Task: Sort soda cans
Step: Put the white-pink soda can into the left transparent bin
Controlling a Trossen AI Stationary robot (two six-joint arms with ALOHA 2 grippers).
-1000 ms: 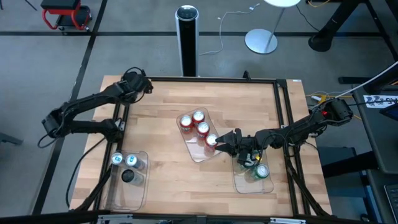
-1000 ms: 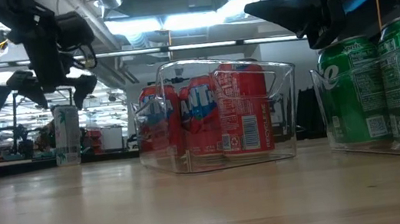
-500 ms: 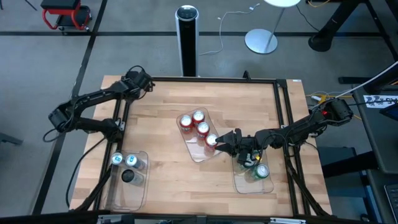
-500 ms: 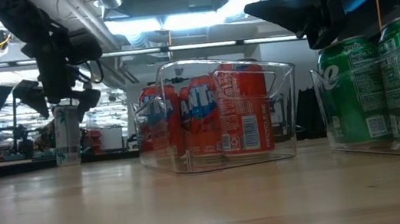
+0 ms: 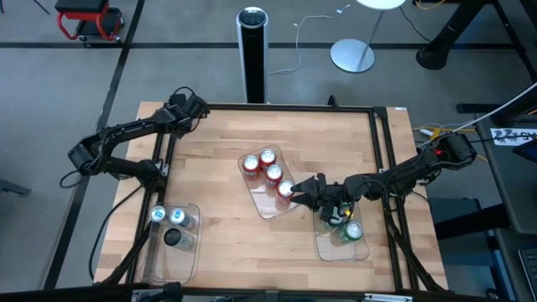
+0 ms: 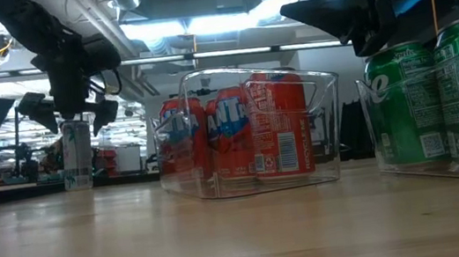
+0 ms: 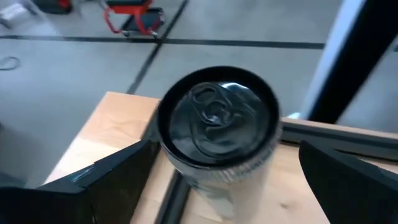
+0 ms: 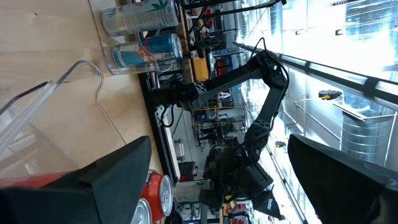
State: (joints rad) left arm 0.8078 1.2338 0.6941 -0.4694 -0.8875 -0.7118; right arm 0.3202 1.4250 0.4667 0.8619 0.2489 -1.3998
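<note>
A black-topped soda can [image 7: 217,124] stands upright on the wood at the table's far left corner, seen as a pale can [image 6: 77,155] in the low view. My left gripper [image 7: 227,152] is open above it, a finger on either side of its top without touching; from above, the gripper [image 5: 190,106] hides the can. My right gripper [image 5: 300,190] is open and level, beside the nearest of several red cans [image 5: 285,190] in the middle tray [image 5: 262,201]. It hangs higher than the cans [image 6: 330,13] and touches nothing.
A clear tray [image 5: 329,250] at the near right holds green cans [image 5: 353,230], partly under my right arm. A clear tray [image 5: 156,262] at the near left holds silver cans with blue marks [image 5: 159,215]. A tall black-and-silver cylinder [image 5: 252,50] stands on the floor behind the table.
My left gripper has moved toward the can at the far left corner and sunk a little, tipping further down, so its open fingers now flank the can's top. The can has stayed where it was.
</note>
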